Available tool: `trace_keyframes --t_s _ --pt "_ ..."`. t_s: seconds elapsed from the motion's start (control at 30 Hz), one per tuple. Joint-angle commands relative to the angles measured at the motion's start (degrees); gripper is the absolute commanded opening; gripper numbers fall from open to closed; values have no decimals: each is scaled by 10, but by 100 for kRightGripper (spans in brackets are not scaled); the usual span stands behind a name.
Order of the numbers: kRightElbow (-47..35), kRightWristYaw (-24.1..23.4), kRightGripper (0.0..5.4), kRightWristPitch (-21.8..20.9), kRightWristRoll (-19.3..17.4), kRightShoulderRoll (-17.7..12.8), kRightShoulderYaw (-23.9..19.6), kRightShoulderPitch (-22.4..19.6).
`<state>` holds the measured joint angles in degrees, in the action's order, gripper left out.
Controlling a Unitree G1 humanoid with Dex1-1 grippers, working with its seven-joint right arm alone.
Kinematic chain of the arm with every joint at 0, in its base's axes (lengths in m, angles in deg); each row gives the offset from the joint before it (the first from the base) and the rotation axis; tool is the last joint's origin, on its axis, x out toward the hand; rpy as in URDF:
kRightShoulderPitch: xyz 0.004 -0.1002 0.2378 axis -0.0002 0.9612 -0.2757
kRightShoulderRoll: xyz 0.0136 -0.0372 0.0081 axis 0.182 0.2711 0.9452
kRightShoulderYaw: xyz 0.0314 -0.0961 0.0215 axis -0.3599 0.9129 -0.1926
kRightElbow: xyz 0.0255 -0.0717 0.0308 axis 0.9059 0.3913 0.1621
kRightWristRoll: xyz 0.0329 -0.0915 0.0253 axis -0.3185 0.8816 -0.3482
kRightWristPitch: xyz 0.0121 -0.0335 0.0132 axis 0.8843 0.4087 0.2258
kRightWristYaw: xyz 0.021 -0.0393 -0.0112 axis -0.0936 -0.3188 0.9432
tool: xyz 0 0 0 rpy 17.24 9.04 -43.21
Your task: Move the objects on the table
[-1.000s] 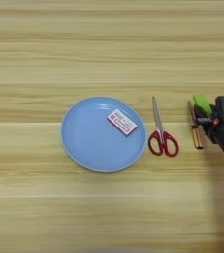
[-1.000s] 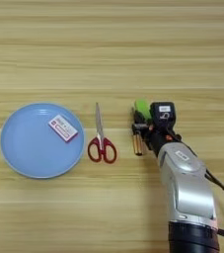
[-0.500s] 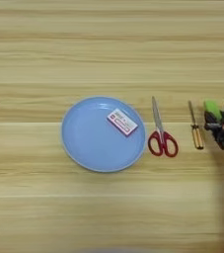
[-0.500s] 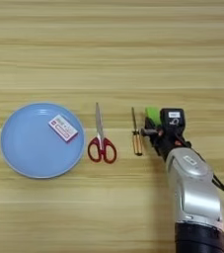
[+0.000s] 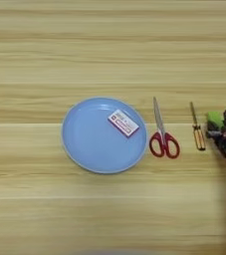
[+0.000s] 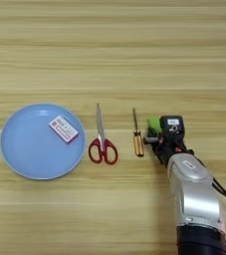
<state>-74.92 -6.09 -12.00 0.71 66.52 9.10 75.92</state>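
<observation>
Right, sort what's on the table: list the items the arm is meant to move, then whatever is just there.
To move:
lime-green rectangular block, at the right gripper
white-and-red flat box
red-handled scissors
thin amber-handled screwdriver

Just there:
round blue plate under the box
light wooden table

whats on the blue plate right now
Only the white-and-red flat box lies on the blue plate, toward its upper right. Whatever is beneath the box is covered; the plate's remaining surface is bare.

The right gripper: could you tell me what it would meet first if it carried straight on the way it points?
The right gripper points up the picture, with the lime-green block at its tip. Beyond that, only bare table shows, though height is hard to judge.
</observation>
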Motion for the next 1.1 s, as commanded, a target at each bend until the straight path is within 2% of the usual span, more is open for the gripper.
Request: trace_keyframes --t_s 0.03,0.47,0.5,1.1 --pt "-5 -15 140 -9 9 -29 -4 -29" --pt "15 -20 140 -12 11 -35 -5 -32" --pt "15 -20 169 -12 11 -35 -4 -32" --pt "1 -17 353 -13 5 -31 -2 -30"
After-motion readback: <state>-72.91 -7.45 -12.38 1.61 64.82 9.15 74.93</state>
